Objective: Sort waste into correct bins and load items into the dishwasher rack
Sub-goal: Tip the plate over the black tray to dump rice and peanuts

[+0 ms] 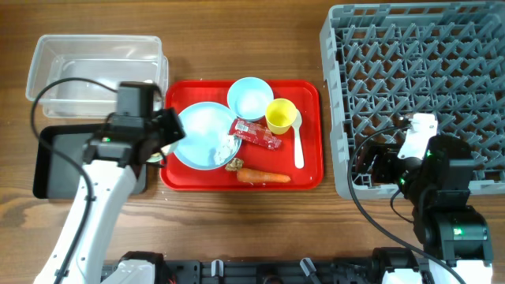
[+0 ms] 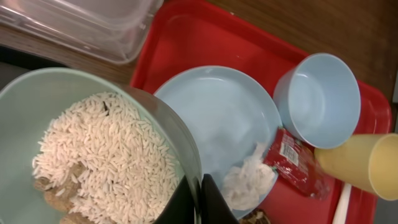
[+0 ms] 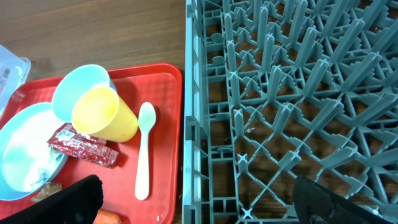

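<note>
Rice bowl in hand: the left gripper (image 2: 198, 202) is clamped on the rim of the pale green bowl (image 2: 25, 124); the right gripper (image 3: 202, 199) gapes wide.
The bowl, holding rice-like crumbs (image 2: 106, 155), is held up over the left edge of the red tray (image 1: 308, 170); on the tray, tissue (image 1: 227, 146) lies on the plate (image 1: 197, 126), carrot (image 1: 264, 177) at 6 o'clock; the right gripper hangs over the rack (image 1: 426, 63) at its 7 o'clock corner.

Both the left arm (image 1: 88, 211) and right arm (image 1: 448, 193) are white shells with chunky black joint housings, thin black cables (image 1: 32, 118) looping off, tiny green lights (image 1: 456, 232) glowing.

Robot workbench: wooden table (image 1: 237, 39), dishwasher rack (image 1: 418, 63).
</note>
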You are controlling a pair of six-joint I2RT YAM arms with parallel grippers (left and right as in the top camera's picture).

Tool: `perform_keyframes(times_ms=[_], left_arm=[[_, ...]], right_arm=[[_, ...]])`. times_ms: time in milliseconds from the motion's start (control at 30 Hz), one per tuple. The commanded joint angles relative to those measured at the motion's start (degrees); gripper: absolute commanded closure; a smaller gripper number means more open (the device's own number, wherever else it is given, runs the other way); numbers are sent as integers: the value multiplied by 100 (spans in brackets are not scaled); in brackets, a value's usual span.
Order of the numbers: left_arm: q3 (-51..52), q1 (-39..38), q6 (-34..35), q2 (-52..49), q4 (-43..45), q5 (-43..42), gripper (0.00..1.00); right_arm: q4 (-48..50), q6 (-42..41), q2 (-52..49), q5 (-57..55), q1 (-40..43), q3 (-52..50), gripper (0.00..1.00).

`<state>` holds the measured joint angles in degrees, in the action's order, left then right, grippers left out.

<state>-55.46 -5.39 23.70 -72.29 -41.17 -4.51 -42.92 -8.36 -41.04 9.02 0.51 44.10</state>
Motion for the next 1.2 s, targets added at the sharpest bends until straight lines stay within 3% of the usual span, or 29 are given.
perform_keyframes(times_ms=[0, 233, 400, 500, 633, 833, 1167], left_arm=[[-4, 1045, -282, -39, -79, -1180, 96], [-4, 3128, -1207, -778, -13, -3392, 96], [-4, 4065, -1438, -1711, 157, -4695, 96], [-4, 4642, -1757, -2463, 306, -6389, 96], [-4, 5082, -1908, -2820, 302, -7296, 96], [-4, 5342, -1904, -2824, 326, -8251, 96], [-4, 5342, -1897, -2824, 280, -8273, 96]], right_arm=[[-20, -74, 9, 120, -33, 122, 0], [-31, -74, 9, 120, -35, 122, 0], [-31, -72, 9, 120, -33, 122, 0], [-39, -63, 9, 118, -33, 122, 0], [-46, -63, 9, 118, -33, 122, 0], [-48, -61, 9, 118, -33, 122, 0], [-87, -63, 9, 118, -33, 122, 0]])
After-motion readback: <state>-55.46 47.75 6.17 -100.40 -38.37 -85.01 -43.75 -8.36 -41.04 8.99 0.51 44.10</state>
